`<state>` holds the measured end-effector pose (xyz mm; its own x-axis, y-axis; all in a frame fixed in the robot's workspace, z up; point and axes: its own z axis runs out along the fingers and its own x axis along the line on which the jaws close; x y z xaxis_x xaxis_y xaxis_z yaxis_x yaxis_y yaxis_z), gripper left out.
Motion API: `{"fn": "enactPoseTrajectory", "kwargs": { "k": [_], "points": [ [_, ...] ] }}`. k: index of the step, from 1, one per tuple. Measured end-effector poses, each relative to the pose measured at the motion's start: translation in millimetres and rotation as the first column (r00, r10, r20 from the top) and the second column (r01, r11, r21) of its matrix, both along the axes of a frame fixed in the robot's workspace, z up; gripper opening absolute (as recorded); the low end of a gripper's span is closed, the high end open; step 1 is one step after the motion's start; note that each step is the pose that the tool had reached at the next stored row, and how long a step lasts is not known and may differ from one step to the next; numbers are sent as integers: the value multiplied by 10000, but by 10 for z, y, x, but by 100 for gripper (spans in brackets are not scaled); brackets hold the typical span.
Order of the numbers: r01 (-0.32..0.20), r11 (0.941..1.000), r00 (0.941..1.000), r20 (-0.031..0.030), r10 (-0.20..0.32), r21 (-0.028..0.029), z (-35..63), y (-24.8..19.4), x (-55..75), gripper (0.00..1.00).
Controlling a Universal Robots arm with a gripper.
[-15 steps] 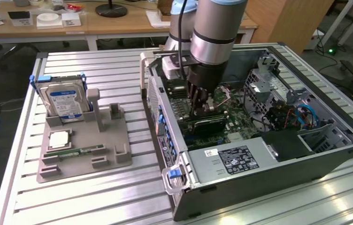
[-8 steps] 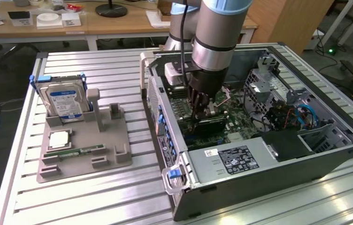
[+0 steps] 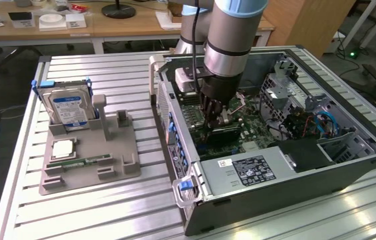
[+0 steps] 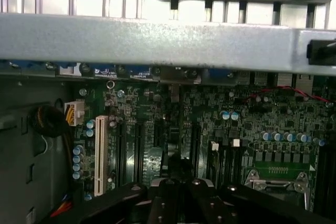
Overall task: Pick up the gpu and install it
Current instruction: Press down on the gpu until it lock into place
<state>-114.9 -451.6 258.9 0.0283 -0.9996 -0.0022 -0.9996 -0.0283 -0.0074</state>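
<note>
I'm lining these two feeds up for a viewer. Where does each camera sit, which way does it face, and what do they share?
Exterior view: off the arm, raised, looking down on the slatted table, the grey parts stand and the open computer case; the arm and gripper reach into the case, over the gpu.
Wrist view: on the wrist, facing down into the case at the motherboard and white slot; the shut gripper's dark fingers show.
Shared: the motherboard, the case wall and the gripper.
</note>
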Motion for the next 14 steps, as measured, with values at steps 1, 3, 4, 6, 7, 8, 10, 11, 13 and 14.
{"fn": "enactPoseTrajectory", "kwargs": {
  "k": [1, 3, 4, 6, 7, 8, 10, 11, 13, 14],
  "points": [
    [1, 10000, 10000, 6, -1, 13, 11, 1, -1, 10],
    [2, 10000, 10000, 21, -2, 27, 31, 7, 1, 10],
    [0, 10000, 10000, 15, 0, 19, 44, 8, 1, 10],
    [-2, 10000, 10000, 9, 2, 11, 62, 9, 1, 10],
    [-1, 10000, 10000, 8, 1, 9, 70, 10, 0, 10],
    [0, 10000, 10000, 7, 0, 7, 78, 10, 0, 10],
    [-1, 10000, 10000, 9, 1, 11, 82, 10, 0, 10],
    [-1, 10000, 10000, 7, 1, 7, 84, 10, 0, 10],
    [0, 10000, 10000, 7, 0, 7, 84, 10, 0, 10],
    [0, 10000, 10000, 8, 0, 8, 84, 10, 0, 10]
  ]
}}
